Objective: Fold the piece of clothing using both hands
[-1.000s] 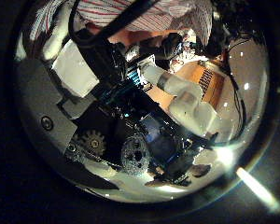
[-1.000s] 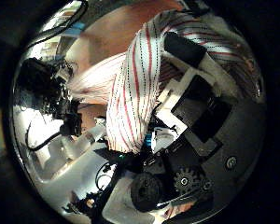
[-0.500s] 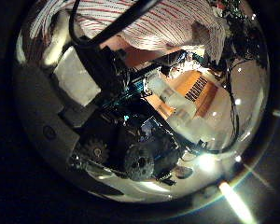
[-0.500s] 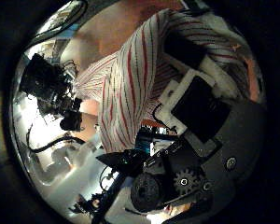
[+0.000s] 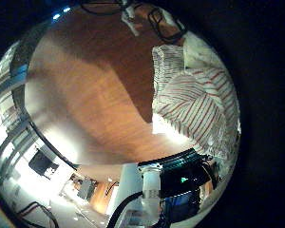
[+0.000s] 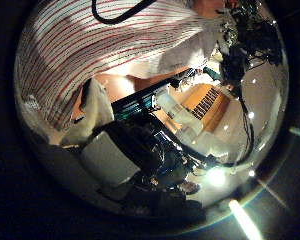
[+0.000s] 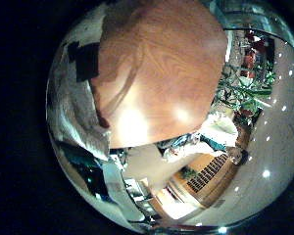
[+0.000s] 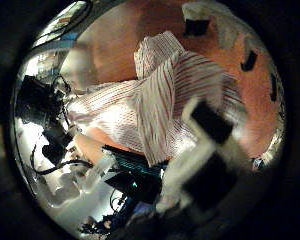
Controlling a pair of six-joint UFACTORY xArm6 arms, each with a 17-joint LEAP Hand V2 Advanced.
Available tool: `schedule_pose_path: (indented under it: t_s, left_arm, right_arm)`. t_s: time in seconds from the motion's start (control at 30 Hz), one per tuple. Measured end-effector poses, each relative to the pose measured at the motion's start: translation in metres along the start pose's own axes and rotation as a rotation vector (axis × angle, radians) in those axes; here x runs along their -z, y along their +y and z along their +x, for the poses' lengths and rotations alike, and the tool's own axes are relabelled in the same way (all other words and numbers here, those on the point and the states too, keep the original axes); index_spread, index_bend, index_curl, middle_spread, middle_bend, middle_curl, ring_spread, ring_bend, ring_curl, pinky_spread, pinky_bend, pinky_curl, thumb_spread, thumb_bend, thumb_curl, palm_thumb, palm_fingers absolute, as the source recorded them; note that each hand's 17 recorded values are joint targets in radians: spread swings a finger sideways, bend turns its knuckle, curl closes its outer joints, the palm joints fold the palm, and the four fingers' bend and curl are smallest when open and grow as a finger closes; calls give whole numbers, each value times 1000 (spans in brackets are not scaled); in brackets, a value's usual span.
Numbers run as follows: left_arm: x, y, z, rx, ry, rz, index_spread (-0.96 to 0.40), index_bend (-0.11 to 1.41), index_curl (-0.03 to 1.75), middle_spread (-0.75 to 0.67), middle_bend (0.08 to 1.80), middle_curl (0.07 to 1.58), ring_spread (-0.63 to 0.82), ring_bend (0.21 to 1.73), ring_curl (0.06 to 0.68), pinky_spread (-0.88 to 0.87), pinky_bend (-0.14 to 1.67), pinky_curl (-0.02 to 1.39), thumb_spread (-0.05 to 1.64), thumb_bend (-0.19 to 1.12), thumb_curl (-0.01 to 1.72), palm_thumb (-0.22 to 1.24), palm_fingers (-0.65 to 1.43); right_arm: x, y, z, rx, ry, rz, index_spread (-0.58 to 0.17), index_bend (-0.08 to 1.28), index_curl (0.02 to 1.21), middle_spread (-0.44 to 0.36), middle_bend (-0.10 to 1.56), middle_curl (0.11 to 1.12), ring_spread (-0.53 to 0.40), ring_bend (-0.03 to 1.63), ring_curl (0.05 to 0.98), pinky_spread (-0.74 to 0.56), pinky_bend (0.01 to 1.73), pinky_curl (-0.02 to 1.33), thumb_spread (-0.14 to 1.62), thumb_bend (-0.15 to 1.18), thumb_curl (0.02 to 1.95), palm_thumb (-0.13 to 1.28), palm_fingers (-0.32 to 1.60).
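Observation:
A striped garment (image 8: 160,95) lies partly on the wooden table (image 8: 120,40) in the right thumb side palm view, and one band of it rises up to my right hand's fingers (image 8: 208,140), which curl against it. In the left thumb side palm view the garment (image 6: 100,50) fills the area close to the palm, and my left hand's fingers (image 6: 105,150) press on its edge. The left little finger side palm view shows the garment (image 5: 195,100) bunched on the table (image 5: 85,95).
Parts of the other hand (image 8: 215,25) show beyond the garment in the right thumb side palm view. Room furniture stands past the table edge (image 7: 176,137).
Both palm views have shifted. The garment now spreads wider and closer before the left palm. The right hand's fingers stand straighter, and more of the garment lies on the table.

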State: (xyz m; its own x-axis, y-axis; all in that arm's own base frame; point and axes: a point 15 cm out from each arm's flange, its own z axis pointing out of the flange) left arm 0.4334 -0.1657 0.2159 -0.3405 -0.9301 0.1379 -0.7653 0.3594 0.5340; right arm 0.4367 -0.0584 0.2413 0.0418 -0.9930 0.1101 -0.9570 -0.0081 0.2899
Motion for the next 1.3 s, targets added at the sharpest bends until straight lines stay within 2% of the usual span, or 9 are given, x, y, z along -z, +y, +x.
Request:
schedule_pose_path:
  t_s: [0.1, 0.2, 0.37, 0.53, 0.67, 0.8, 0.97, 1.1, 1.3]
  left_arm:
    - [4, -3, -3, 6, -4, 23, -122, 217, 666, 42, 290, 487, -96, 899, 396, -221, 661, 564, 1210, -29, 506, 463, 180]
    - [11, -3, -9, 16, -8, 48, -89, 247, 652, 145, 247, 462, 25, 817, 372, -75, 572, 547, 1207, -36, 463, 405, 60]
    - [29, -4, -16, 30, -7, 127, -41, 231, 599, 268, 186, 411, 232, 725, 320, 208, 468, 483, 1220, -40, 391, 283, -12]
    - [46, -4, -20, 37, -11, 216, -23, 198, 551, 327, 169, 371, 355, 673, 285, 376, 420, 432, 1220, -26, 346, 217, -12]
    - [49, 3, -16, 31, -16, 232, -25, 184, 514, 344, 171, 348, 405, 646, 268, 435, 392, 404, 1215, -21, 324, 193, -8]
    - [38, 9, -8, 7, -24, 215, -27, 183, 484, 349, 168, 328, 430, 634, 259, 467, 386, 388, 1213, -20, 309, 183, 0]
    - [9, 16, -6, -7, -48, 198, -35, 186, 458, 349, 168, 309, 444, 620, 249, 484, 377, 372, 1207, -19, 297, 181, 9]
    - [-5, 20, -7, -12, -68, 230, -37, 188, 444, 347, 167, 295, 448, 616, 244, 488, 371, 362, 1205, -18, 291, 181, 20]
    - [-29, 27, -7, -11, -68, 223, -37, 190, 429, 327, 168, 283, 450, 602, 238, 484, 366, 352, 1220, -12, 288, 199, 37]
  right_arm:
    - [9, 4, 3, -1, 0, 17, -439, 226, 568, -155, 456, 498, 33, 735, 475, 126, 839, 735, 1289, -27, 480, 665, -83]
    - [31, 8, 9, -13, 1, 82, -438, 193, 521, -127, 385, 457, 98, 665, 427, 264, 757, 671, 1281, -29, 454, 622, -40]
    - [57, 33, 35, -60, -1, 155, -422, 161, 454, -108, 384, 431, 90, 670, 389, 386, 659, 582, 1291, -20, 418, 570, 98]
    - [38, 75, 41, -65, -3, 123, -411, 132, 388, -162, 443, 437, -44, 807, 410, 416, 639, 544, 1294, -15, 395, 560, 241]
    - [21, 100, 45, -47, -6, 79, -416, 148, 359, -214, 438, 428, -96, 826, 413, 419, 663, 544, 1277, -19, 381, 543, 222]
    - [-6, 117, 52, -3, -27, 15, -434, 173, 350, -239, 404, 411, -92, 749, 387, 429, 683, 536, 1261, -17, 370, 537, 160]
    - [-25, 127, 52, 10, -42, -28, -439, 169, 335, -193, 361, 391, -65, 699, 351, 438, 669, 503, 1234, -20, 359, 535, 143]
    - [-42, 133, 47, 28, -50, -62, -432, 156, 321, -145, 342, 385, -45, 689, 339, 440, 661, 482, 1206, -24, 350, 516, 138]
    - [-73, 141, 36, 42, -67, -139, -387, 134, 283, -90, 362, 389, -40, 724, 336, 441, 670, 460, 1149, -23, 348, 510, 118]
